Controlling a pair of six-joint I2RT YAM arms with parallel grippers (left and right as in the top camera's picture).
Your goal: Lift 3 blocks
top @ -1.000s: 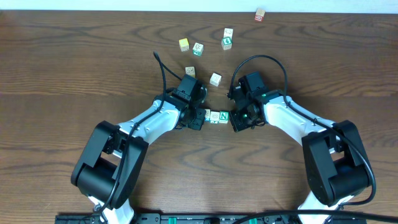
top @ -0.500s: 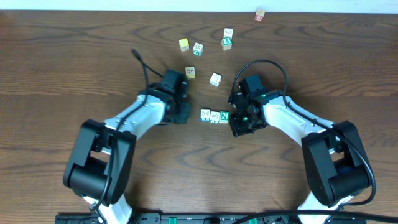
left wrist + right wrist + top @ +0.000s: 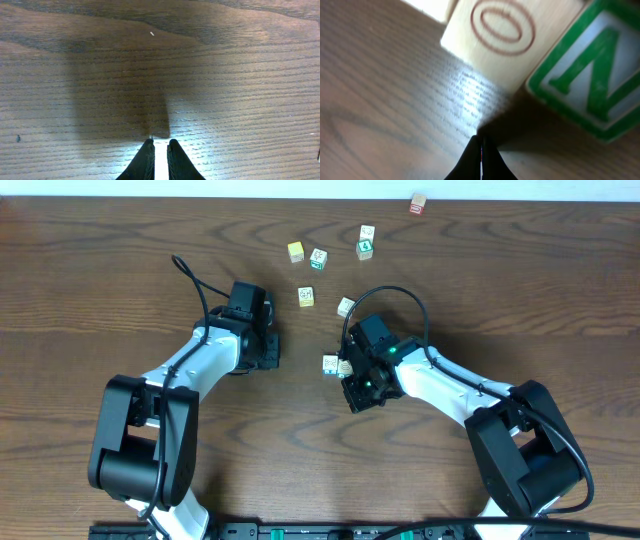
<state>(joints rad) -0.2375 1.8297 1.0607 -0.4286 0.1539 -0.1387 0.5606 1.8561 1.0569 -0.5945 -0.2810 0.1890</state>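
Note:
Three blocks lie in a row on the table. The teal-marked block (image 3: 330, 364) shows at the row's left end, and the pale middle block (image 3: 343, 367) peeks out beside it. In the right wrist view that middle block (image 3: 502, 35) bears a red ring and the green "N" block (image 3: 595, 85) touches its right side. From overhead the N block is hidden under my right arm. My right gripper (image 3: 481, 142) (image 3: 350, 380) is shut and empty, with its tips low just in front of the row. My left gripper (image 3: 160, 145) (image 3: 262, 352) is shut over bare wood, well left of the row.
More cubes lie scattered behind the row: a yellow one (image 3: 296, 251), one with green marks (image 3: 318, 258), a pair (image 3: 365, 242), a yellowish one (image 3: 306, 296) and a whitish one (image 3: 346, 306). A reddish cube (image 3: 418, 204) sits at the far edge.
My left arm has drawn back leftward from the row and its jaws have come together. My right arm has slid left over the row, covering the N block.

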